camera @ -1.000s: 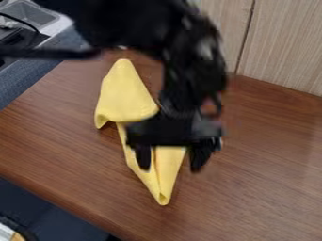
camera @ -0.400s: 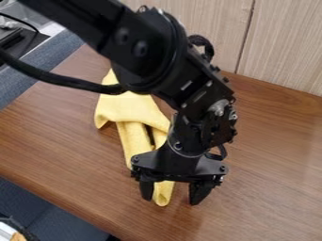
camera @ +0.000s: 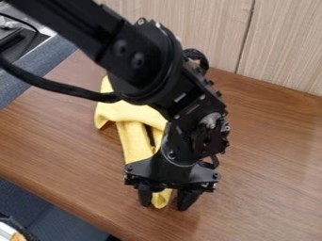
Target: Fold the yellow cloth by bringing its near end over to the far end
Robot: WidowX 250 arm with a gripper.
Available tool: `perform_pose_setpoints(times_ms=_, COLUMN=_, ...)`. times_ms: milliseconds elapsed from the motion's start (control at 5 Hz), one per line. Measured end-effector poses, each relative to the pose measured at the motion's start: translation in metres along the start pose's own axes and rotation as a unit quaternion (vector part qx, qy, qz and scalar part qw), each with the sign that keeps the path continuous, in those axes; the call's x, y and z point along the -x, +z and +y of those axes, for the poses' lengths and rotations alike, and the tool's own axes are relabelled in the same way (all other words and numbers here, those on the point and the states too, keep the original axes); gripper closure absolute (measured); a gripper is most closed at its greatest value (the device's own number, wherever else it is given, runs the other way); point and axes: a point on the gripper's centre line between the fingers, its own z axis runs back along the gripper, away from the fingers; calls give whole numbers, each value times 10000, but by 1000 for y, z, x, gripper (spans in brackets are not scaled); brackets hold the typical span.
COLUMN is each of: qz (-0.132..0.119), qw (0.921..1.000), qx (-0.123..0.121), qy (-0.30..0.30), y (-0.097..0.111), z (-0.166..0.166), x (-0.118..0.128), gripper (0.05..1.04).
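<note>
The black gripper (camera: 165,203) is low over the front part of the table, its fingers apart and pointing down. Between them shows the narrow front end of a yellow cloth (camera: 132,141), with one finger on either side of it. The cloth lies bunched and long on the wood, running from the back left toward the front; the arm covers much of its right and upper part. Whether the fingers touch the cloth, I cannot tell.
The brown wooden table (camera: 270,164) has its front edge running diagonally at lower left. A light wood panel wall (camera: 283,42) stands behind it. At the upper left are a blue-grey surface (camera: 37,70) and part of a dark appliance. A round dark-rimmed object shows at bottom left.
The gripper has come down toward the front, to the cloth's front end, and lately shifted slightly left. Its fingers stand a little closer together than before. The cloth has stayed in place.
</note>
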Motion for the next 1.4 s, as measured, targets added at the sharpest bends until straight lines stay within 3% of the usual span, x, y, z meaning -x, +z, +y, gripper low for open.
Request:
perform_pose_setpoints(times_ms=200, qz=5, qw=10000, qx=2, qy=21, y=0, z=0, x=0, gripper=733)
perform_pose_setpoints(times_ms=400, qz=50, qw=10000, qx=7, qy=-19, y=0, z=0, x=2, gripper=942)
perform_pose_setpoints(times_ms=600, qz=-30, qw=9995, qx=299, qy=-3, y=9, z=-6, x=-1, gripper=1025)
perform_pose_setpoints(times_ms=1000, qz=-394, qw=9960, qx=795, qy=-66, y=48, z=-11, x=-12, gripper=1031)
perform_pose_setpoints(times_ms=1200, qz=-582, qw=9926, qx=1064, qy=106, y=74, z=-11, x=-32, gripper=1031)
perform_pose_setpoints(times_ms=1400, qz=-832, qw=9885, qx=1172, qy=462, y=96, z=-6, x=-66, gripper=1031)
